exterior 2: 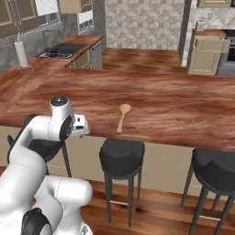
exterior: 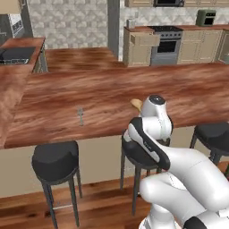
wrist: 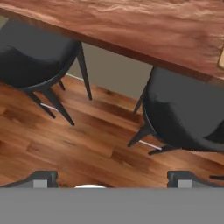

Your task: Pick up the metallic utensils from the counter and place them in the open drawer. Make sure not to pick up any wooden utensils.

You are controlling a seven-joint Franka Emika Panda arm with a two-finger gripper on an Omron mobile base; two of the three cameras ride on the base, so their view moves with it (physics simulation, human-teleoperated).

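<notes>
- Fork (exterior: 80, 116): lies on the tabletop (exterior: 112, 94) left of centre in the left base view, long axis pointing away from the near edge.
- Spoon (exterior 2: 122, 115): wooden, mid-frame in the right base view, near the edge; leave it.
- Claw (wrist: 111, 178): fingertips wide apart, holding nothing, aimed down at stools (wrist: 188, 111) and floor below the edge.
- The fork sits below and beyond the claw, I'd say.

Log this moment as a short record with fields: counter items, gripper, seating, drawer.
counter items: a silver fork lies flat on the counter; a wooden spoon lies near the front edge
gripper: gripper open, empty, looking down at the wood floor in front of the counter
seating: black stools stand along the counter's front
drawer: a beige drawer stands open beside the stove
</notes>
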